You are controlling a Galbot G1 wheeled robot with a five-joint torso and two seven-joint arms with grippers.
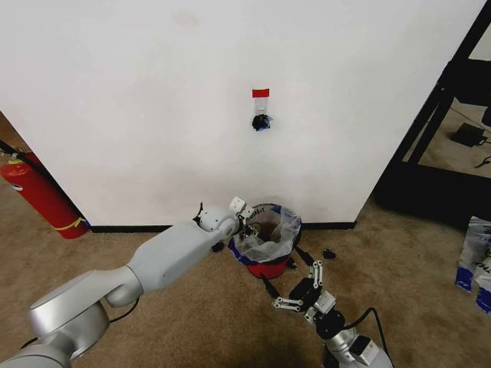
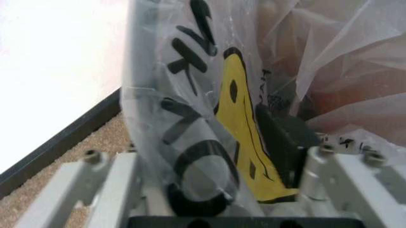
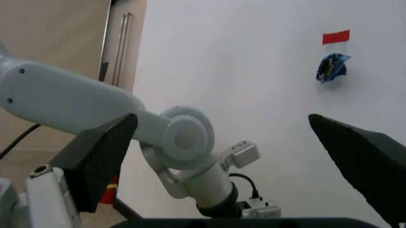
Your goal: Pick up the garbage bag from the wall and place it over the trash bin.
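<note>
You've got the wall (image 1: 153, 115) up top w/ a blue-and-black packet on the hook (image 1: 261, 122), bin (image 1: 267, 253) at its foot, bag (image 1: 280, 228) already draped in the bin, mouth up, long axis roughly vertical. Left gripper (image 1: 244, 217) sits at the bin's near-left rim; wrist view shows film bunched between its fingers (image 2: 76, 190), and it's still closing on the bag. Right gripper (image 1: 301, 295) is spread apart, raised, near the bin. Risk: pull the left back w/o letting go and the thin film tears or the bin tips.

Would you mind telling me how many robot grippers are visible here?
2: the left gripper at the trash bin rim, in the garbage bag; the right gripper open, raised near the bin.
</note>
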